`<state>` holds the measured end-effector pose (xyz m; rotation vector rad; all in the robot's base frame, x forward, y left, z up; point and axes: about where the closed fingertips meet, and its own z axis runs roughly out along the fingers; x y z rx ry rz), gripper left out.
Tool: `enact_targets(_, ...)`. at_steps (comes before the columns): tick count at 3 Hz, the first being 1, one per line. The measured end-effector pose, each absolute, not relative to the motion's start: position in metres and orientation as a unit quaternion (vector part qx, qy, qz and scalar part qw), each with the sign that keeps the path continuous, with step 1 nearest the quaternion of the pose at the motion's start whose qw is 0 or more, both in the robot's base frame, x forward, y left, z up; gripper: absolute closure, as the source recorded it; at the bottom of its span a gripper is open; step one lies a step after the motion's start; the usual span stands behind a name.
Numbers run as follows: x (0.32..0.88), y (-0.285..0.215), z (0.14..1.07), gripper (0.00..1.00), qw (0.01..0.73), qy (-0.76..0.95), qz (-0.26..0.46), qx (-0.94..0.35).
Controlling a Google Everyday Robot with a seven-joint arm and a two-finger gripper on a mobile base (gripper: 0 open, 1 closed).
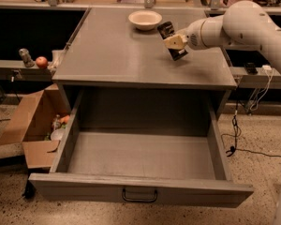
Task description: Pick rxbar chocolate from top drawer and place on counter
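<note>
The rxbar chocolate [170, 35], a flat black bar, is tilted in my gripper [174, 42] just above the right rear part of the grey counter [122, 55]. The cream fingers [176, 41] are opening at the bar's middle. My white arm reaches in from the upper right. The top drawer [140, 159] is pulled fully open below the counter, and nothing shows inside it. Its front panel carries a small dark handle [139, 194].
A cream bowl [145, 19] stands on the counter's back edge, just left of the gripper. A brown cardboard box [35, 125] with items sits on the floor at left. A shelf at left holds an apple [41, 62]. Cables hang at right.
</note>
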<state>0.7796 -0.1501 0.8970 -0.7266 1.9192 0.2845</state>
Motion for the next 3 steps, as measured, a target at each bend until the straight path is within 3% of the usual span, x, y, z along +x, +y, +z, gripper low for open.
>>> enact_targets(2,0.7796,-0.1500,0.8969,0.03,0.510,0.797,0.118,-0.302)
enact_targets(3,0.7796,-0.1500,0.8969,0.00,0.510,0.797,0.118,-0.302)
